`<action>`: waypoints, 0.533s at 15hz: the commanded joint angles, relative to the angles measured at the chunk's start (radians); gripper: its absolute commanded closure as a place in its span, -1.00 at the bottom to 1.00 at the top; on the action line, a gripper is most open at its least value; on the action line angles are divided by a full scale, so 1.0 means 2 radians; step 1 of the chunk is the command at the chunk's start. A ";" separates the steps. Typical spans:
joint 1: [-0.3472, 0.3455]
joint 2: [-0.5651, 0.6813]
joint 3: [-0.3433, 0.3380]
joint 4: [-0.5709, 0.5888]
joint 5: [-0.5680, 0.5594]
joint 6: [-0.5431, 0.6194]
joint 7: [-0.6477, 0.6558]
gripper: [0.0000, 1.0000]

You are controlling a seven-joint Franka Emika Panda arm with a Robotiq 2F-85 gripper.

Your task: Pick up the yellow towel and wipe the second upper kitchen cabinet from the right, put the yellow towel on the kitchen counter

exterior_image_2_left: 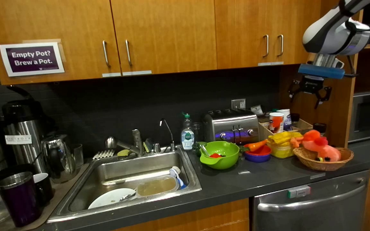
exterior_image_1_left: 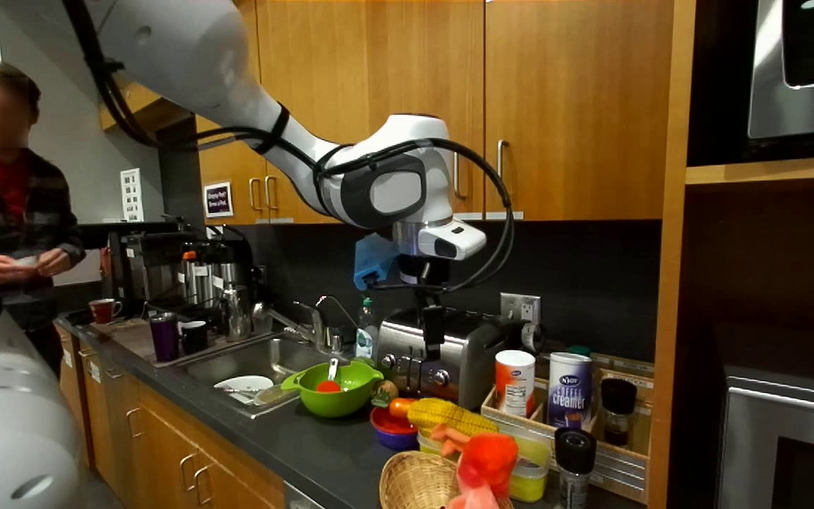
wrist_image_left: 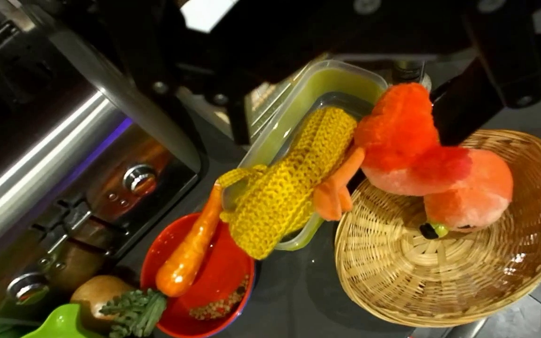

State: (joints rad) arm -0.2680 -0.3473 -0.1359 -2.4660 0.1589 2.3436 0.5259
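Observation:
A rolled, knitted yellow towel (wrist_image_left: 294,173) lies across a clear yellow-green container (wrist_image_left: 345,72), one end jutting over the red bowl (wrist_image_left: 219,263). Both exterior views also show the towel (exterior_image_1_left: 453,417) (exterior_image_2_left: 281,138) on the kitchen counter (exterior_image_2_left: 284,175). High over the counter's right part hangs my gripper (exterior_image_2_left: 304,101), pointing down, jaws wide apart and holding nothing. In the wrist view the gripper (wrist_image_left: 345,136) has its fingers on either side of the container and a plush toy, well above them. The second upper cabinet door from the right (exterior_image_2_left: 241,32) is closed.
A pink-orange plush (wrist_image_left: 402,126) rests in a wicker basket (wrist_image_left: 374,281) beside the towel. A carrot (wrist_image_left: 190,249) lies in the red bowl. Nearby are the green colander (exterior_image_2_left: 220,160), toaster (exterior_image_2_left: 233,125), wooden organizer with canisters (exterior_image_1_left: 516,382) and sink (exterior_image_2_left: 114,170). A person (exterior_image_1_left: 11,191) stands behind.

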 commanded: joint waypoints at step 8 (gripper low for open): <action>-0.006 0.097 -0.005 0.047 -0.039 0.027 0.058 -1.00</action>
State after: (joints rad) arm -0.2743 -0.1985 -0.1414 -2.4125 0.1052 2.4130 0.6096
